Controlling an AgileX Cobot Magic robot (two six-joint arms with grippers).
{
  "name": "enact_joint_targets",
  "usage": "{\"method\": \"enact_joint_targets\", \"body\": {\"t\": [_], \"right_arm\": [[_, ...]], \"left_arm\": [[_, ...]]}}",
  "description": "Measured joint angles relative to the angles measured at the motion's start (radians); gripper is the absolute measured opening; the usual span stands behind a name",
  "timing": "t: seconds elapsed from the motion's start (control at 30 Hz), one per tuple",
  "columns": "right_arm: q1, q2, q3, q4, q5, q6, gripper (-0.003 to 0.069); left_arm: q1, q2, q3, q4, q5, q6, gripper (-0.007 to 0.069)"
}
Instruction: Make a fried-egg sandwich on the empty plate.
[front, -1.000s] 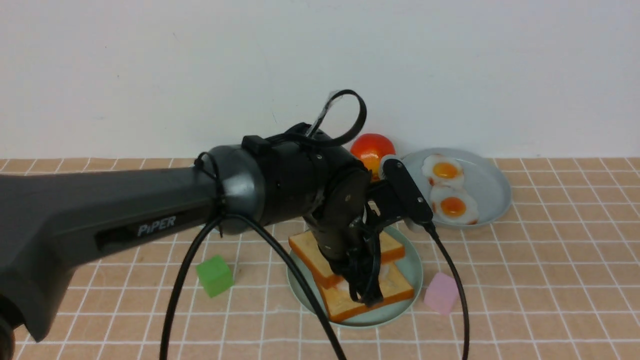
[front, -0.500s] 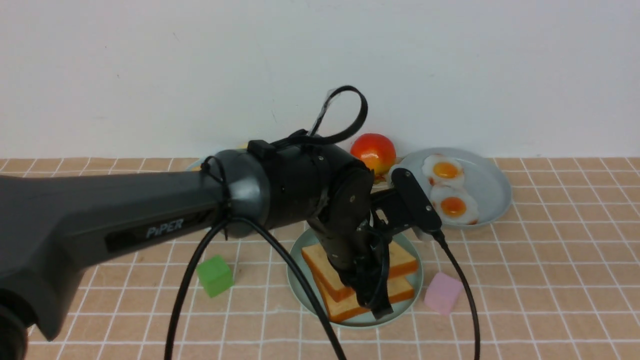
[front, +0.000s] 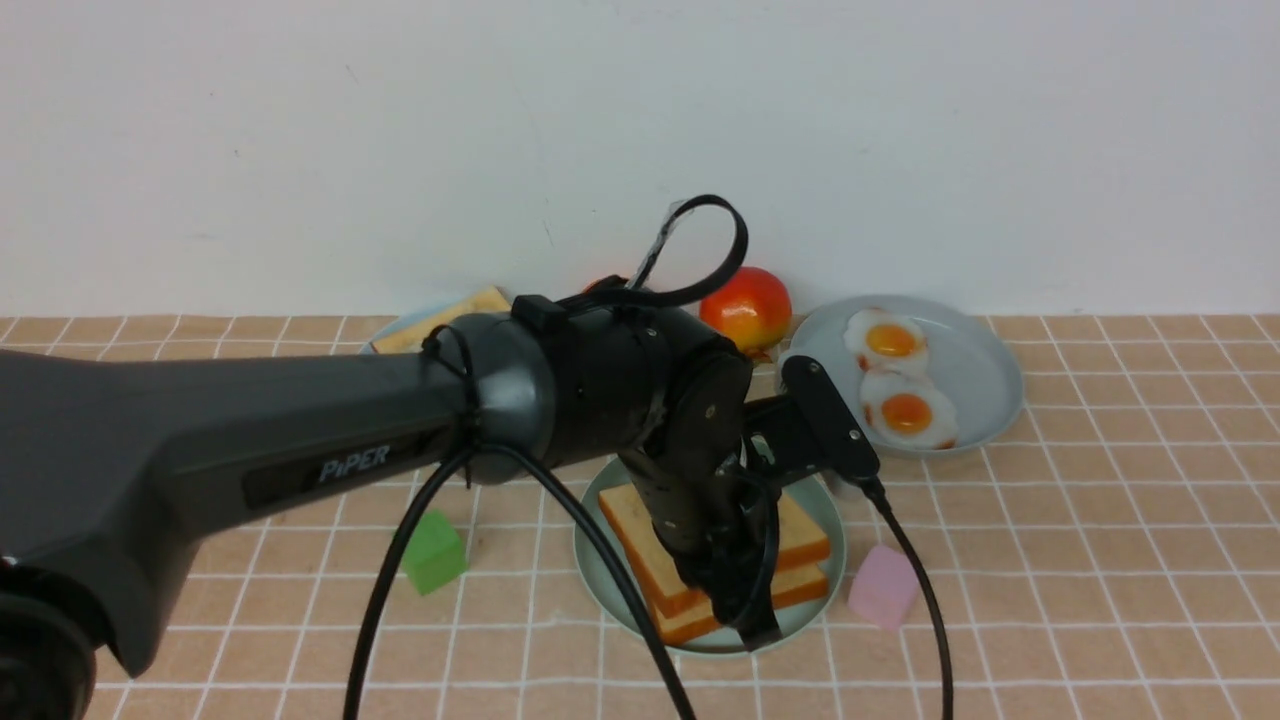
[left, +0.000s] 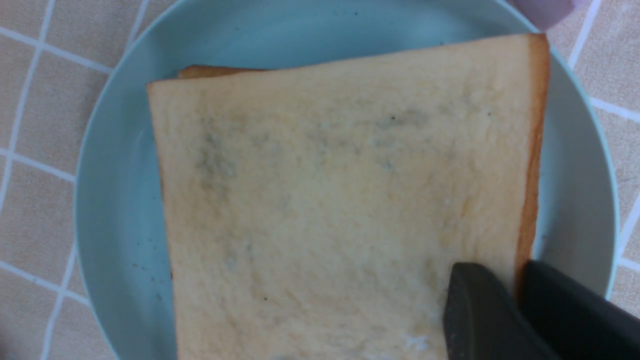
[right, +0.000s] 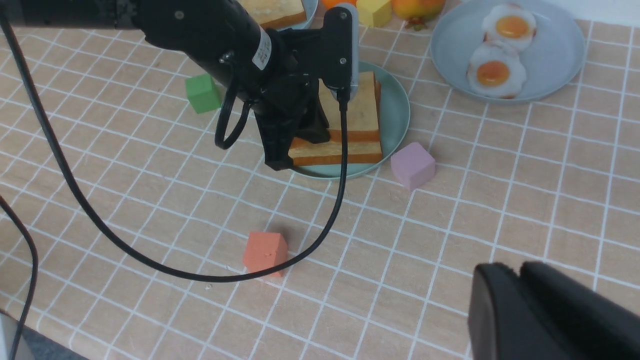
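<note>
Lowered and squared since a second ago, the top slice (left: 340, 200) is laid flat to close the fried-egg sandwich (right: 350, 135) on the mint plate (front: 598, 572), its crust straddled narrowly by the left gripper (left: 505, 290) (grip uncertain), while the right gripper (right: 517, 280) is kept clear, closed and empty.

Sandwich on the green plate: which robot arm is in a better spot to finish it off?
Left. The left gripper is right at the top toast on the plate. The right gripper hangs far back from it.
</note>
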Motion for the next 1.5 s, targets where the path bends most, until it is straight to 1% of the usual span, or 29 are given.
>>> {"method": "enact_joint_targets", "body": {"t": [0.07,0.2,0.27,0.37,0.47,0.53,0.6,0.67,0.7,0.73,0.77,0.9,0.93,0.97,1.03,1.1,1.17,1.23,1.27,1.3,1.33,1.37,1.4,1.43,1.5], "right_arm": [[0.000,0.000,0.000,0.000,0.000,0.000,0.0080],[0.000,0.000,0.000,0.000,0.000,0.000,0.0083],[0.000,0.000,0.000,0.000,0.000,0.000,0.0085],[0.000,0.000,0.000,0.000,0.000,0.000,0.0085],[0.000,0.000,0.000,0.000,0.000,0.000,0.0085],[0.000,0.000,0.000,-0.002,0.000,0.000,0.0085],[0.000,-0.001,0.000,-0.012,0.000,0.000,0.0085],[0.000,-0.003,0.000,-0.034,0.000,0.000,0.0085],[0.000,-0.003,0.000,-0.036,0.000,0.000,0.0085],[0.000,-0.011,0.000,-0.055,0.000,0.000,0.0085],[0.000,-0.017,0.000,-0.070,0.000,0.000,0.0085],[0.000,-0.063,0.000,-0.121,0.000,0.010,0.0069],[0.000,-0.093,0.000,-0.145,0.001,0.016,0.0048],[0.000,-0.096,0.000,-0.147,0.001,0.017,0.0045],[0.000,-0.138,0.000,-0.167,0.001,0.021,0.0013],[0.000,-0.178,0.000,-0.174,0.001,0.026,-0.0001],[0.000,-0.233,0.004,-0.178,0.001,0.050,-0.0003],[0.000,-0.280,0.023,-0.188,0.002,0.093,-0.0001],[0.000,-0.290,0.029,-0.192,0.002,0.099,-0.0001],[0.000,-0.326,0.066,-0.205,0.000,0.145,0.0000],[0.000,-0.345,0.097,-0.214,-0.012,0.166,0.0000],[0.000,-0.349,0.104,-0.215,-0.012,0.170,0.0000],[0.000,-0.372,0.171,-0.226,-0.066,0.194,0.0000],[0.000,-0.373,0.179,-0.226,-0.066,0.196,0.0000],[0.000,-0.381,0.299,-0.229,-0.217,0.218,0.0000]], "left_arm": [[0.000,0.000,0.000,-0.001,0.000,0.000,0.0167],[0.000,0.000,0.000,-0.002,0.004,0.000,0.0279],[0.000,0.000,0.000,-0.002,0.005,0.000,0.0318],[0.000,-0.006,0.000,-0.004,0.018,-0.001,0.0344],[0.000,-0.045,0.001,-0.022,0.042,-0.025,0.0343],[0.000,-0.100,0.002,-0.054,0.052,-0.069,0.0307],[0.000,-0.193,0.002,-0.089,0.064,-0.131,0.0245],[0.000,-0.301,0.002,-0.117,0.076,-0.187,0.0138],[0.000,-0.313,0.002,-0.122,0.077,-0.191,0.0115],[0.000,-0.406,0.004,-0.136,0.083,-0.207,0.0034],[0.000,-0.474,0.012,-0.145,0.081,-0.215,-0.0004],[0.000,-0.712,0.108,-0.183,0.045,-0.223,-0.0013],[0.000,-0.835,0.204,-0.210,-0.005,-0.223,-0.0013],[0.000,-0.862,0.230,-0.214,-0.019,-0.223,-0.0013],[-0.001,-0.996,0.373,-0.235,-0.100,-0.223,-0.0013],[-0.001,-1.131,0.534,-0.247,-0.205,-0.224,-0.0013],[-0.001,-1.265,0.703,-0.261,-0.342,-0.228,-0.0013],[-0.001,-1.389,0.867,-0.283,-0.511,-0.230,-0.0013],[-0.001,-1.411,0.898,-0.286,-0.547,-0.230,-0.0013],[-0.001,-1.484,1.010,-0.306,-0.684,-0.230,-0.0013],[-0.001,-1.518,1.069,-0.313,-0.759,-0.230,-0.0013],[-0.001,-1.524,1.080,-0.315,-0.773,-0.231,-0.0013],[-0.001,-1.565,1.161,-0.323,-0.875,-0.231,-0.0013],[-0.001,-1.569,1.169,-0.323,-0.884,-0.231,-0.0013],[-0.001,-1.598,1.237,-0.332,-0.951,-0.231,-0.0013]]}}
